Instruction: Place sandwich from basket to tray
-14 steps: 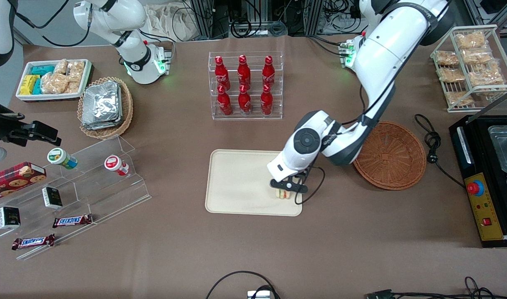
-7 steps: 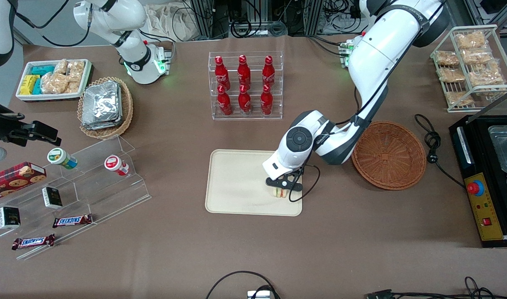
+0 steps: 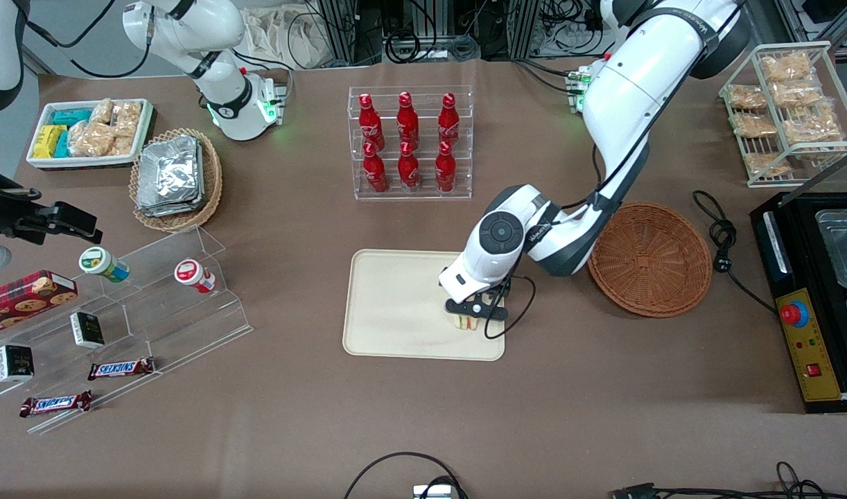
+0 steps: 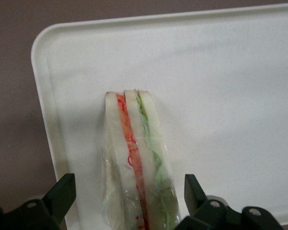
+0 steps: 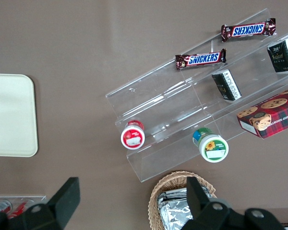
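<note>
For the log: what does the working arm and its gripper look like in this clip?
The left arm has glossy white shells with dark grey joint sections and a round dark cap on the wrist housing. A thin black cable loops beside the wrist. Its base glows green. The gripper has black angular fingers, open on either side of the sandwich on the tray.

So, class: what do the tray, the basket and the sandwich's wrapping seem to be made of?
Tray: probably matte cream plastic, smooth with moulded rounded corners. Basket: reddish-brown woven wicker, weave visible. Sandwich: seemingly wrapped in clear glossy film, crinkled, standing on the tray between the open hand's fingers.
</note>
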`<move>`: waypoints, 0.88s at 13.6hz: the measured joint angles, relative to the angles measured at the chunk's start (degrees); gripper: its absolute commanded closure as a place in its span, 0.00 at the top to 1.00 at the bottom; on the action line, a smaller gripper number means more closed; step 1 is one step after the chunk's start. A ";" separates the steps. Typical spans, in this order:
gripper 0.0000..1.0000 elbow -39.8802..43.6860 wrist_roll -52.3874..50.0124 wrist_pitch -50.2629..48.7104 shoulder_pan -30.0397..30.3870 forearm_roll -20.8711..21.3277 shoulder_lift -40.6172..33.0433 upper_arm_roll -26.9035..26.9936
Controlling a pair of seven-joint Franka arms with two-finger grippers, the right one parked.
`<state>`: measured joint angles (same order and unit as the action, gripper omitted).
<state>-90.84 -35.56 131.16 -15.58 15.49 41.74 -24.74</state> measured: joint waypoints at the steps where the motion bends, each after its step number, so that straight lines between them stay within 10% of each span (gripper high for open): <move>1: 1.00 0.90 -0.36 -1.40 0.07 0.03 -0.10 0.12; 12: 1.00 13.80 -1.04 -26.10 3.94 0.28 -9.19 7.72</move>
<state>-77.04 -36.60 105.06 -11.64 15.77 32.55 -17.02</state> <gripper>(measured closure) 0.000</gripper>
